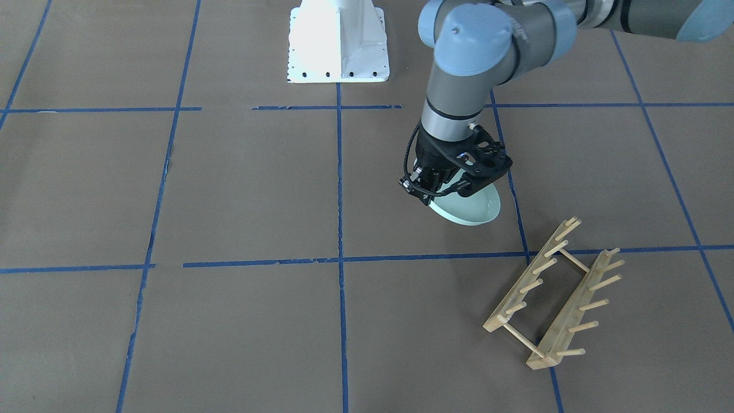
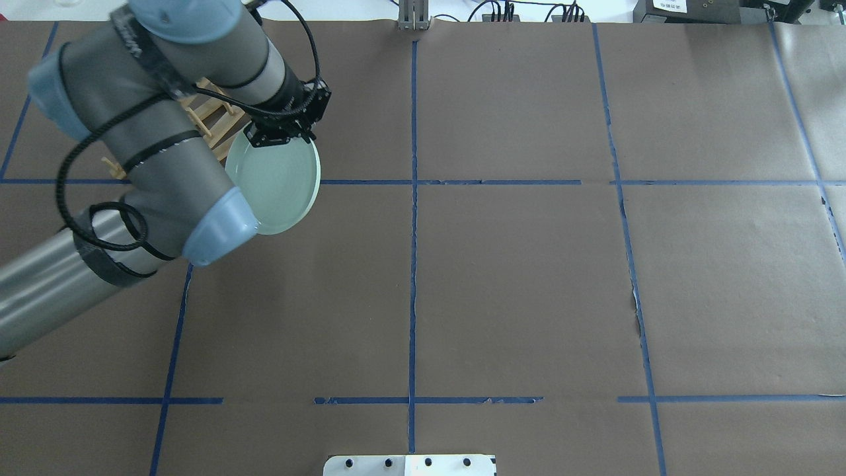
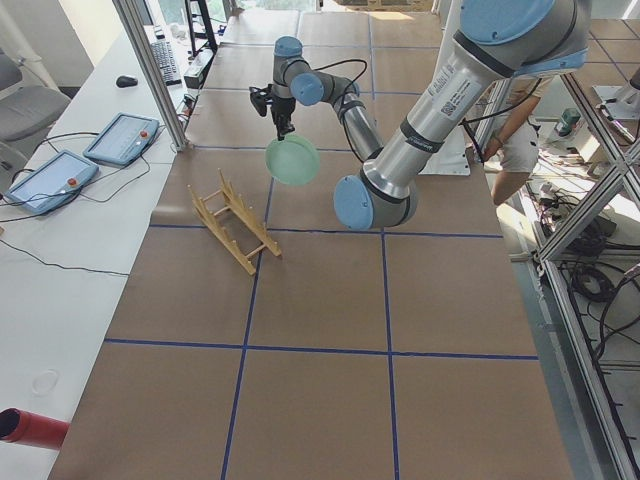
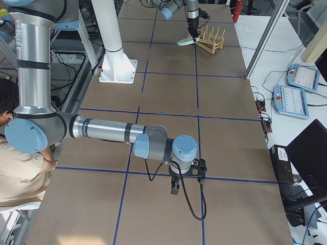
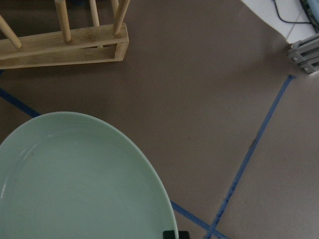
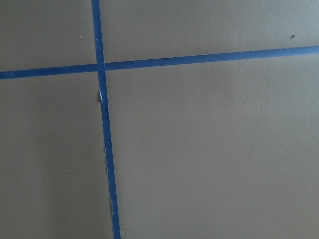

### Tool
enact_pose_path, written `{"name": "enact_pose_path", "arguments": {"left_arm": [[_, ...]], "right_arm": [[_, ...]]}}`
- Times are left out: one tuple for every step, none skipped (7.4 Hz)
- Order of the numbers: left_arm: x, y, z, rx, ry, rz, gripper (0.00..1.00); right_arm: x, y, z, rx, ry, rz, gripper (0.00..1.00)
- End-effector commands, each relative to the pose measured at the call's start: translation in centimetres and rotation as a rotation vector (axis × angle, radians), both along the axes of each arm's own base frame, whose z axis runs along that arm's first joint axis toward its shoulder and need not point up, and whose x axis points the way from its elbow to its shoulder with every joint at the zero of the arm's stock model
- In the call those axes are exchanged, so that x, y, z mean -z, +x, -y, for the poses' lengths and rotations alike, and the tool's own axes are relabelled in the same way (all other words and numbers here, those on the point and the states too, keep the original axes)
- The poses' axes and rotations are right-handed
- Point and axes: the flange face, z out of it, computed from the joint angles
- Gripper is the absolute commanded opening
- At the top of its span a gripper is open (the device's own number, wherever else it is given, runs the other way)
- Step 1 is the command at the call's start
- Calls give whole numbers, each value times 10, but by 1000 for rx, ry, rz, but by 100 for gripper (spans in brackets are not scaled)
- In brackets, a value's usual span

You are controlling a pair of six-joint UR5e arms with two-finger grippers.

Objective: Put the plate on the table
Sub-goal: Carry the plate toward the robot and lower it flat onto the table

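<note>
The pale mint-green plate (image 1: 471,210) hangs tilted from my left gripper (image 1: 438,192), which is shut on its rim. The plate is held well above the brown table (image 1: 246,189), beside the wooden peg rack (image 1: 550,292). From overhead the plate (image 2: 277,182) shows its inside face below the gripper (image 2: 281,135). The left wrist view shows the plate (image 5: 75,184) large at the lower left, with the rack (image 5: 65,42) beyond it. My right gripper (image 4: 176,190) shows only in the exterior right view, well above the table far from the plate; it is open.
The peg rack (image 2: 211,112) stands partly behind my left arm in the overhead view. The white robot base (image 1: 338,43) is at the table's robot side. Blue tape lines (image 6: 102,99) cross under the right wrist camera. Tablets (image 3: 70,165) lie on a side bench.
</note>
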Motion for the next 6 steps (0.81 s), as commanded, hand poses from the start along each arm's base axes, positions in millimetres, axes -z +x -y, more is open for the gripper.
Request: {"name": "enact_pose_path", "arguments": {"left_arm": [[-20, 88, -25, -172, -56, 253, 0], [-32, 116, -42, -219, -65, 282, 0], [-39, 121, -47, -229, -64, 292, 0], [-40, 126, -50, -235, -51, 282, 0], [-45, 134, -57, -245, -27, 253, 5], [-47, 136, -57, -245, -13, 231, 32]], "right_arm": [[0, 0, 0, 0, 0, 0, 100], [0, 0, 0, 0, 0, 0, 100], [0, 0, 0, 0, 0, 0, 100], [0, 0, 0, 0, 0, 0, 100], [0, 0, 0, 0, 0, 0, 100], [0, 0, 0, 0, 0, 0, 100]]}}
